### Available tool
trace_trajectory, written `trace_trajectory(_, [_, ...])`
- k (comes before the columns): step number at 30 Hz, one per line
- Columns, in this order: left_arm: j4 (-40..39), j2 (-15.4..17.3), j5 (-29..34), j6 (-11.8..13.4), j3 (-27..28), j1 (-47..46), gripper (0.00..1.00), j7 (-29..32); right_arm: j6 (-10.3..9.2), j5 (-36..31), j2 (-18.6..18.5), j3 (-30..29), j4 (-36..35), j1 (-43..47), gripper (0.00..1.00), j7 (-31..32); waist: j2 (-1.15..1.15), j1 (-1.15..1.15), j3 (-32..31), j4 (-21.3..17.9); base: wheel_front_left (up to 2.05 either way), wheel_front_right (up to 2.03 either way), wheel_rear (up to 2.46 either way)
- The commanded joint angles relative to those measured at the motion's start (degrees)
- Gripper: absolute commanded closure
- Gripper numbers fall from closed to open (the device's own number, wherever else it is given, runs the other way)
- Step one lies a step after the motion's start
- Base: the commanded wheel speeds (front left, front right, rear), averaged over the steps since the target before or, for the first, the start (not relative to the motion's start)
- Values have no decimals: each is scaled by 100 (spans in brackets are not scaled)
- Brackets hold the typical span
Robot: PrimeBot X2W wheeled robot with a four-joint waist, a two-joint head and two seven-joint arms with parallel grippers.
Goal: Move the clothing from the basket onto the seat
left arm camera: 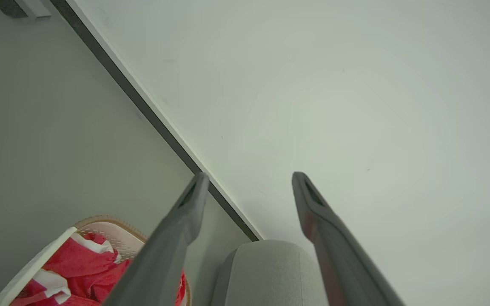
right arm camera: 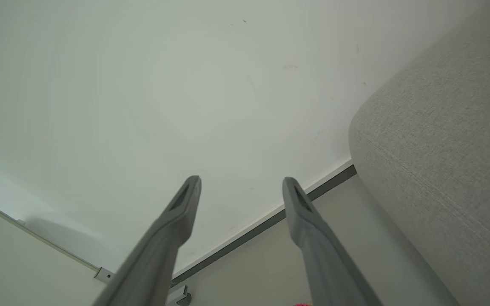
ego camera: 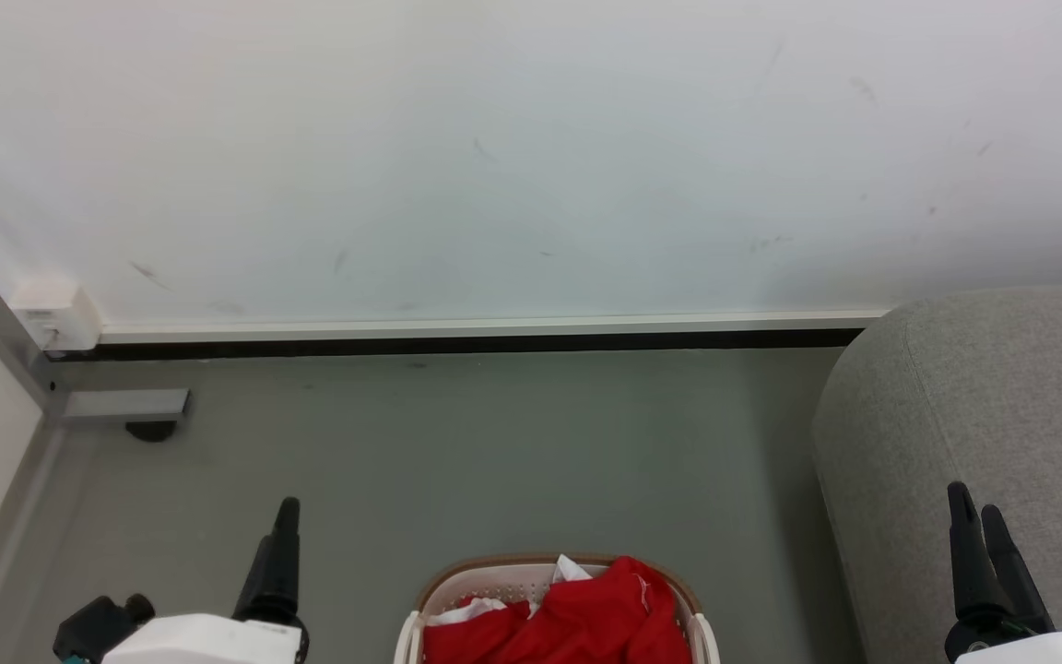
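Red clothing (ego camera: 577,613) sits heaped in the basket (ego camera: 494,564) on the floor (ego camera: 494,443), low and centred between both arms. The left end effector (left arm camera: 249,178) hangs off to its left, fingers spread wide, holding nothing. The right end effector (right arm camera: 240,182) is just as wide and empty, near the grey seat (ego camera: 1001,397) standing right of the basket.

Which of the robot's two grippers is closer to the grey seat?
The right gripper: it shows against the seat, at its side, while the left gripper hangs over the floor on the far side of the basket.
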Motion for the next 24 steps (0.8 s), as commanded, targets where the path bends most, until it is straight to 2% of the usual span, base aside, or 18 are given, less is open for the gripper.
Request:
trace_trajectory(1, [-77,41,216,0,-18,-34,0,-66,-4,-268,-32,-68,-22,-22,0,-48,0,0,-1,1,0,0,0])
trace_trajectory(24, [-81,49,1910,89,-326,30,0,-500,-6,-2485,268,-310,150,83,0,-180,0,0,-6,42,0,0,0])
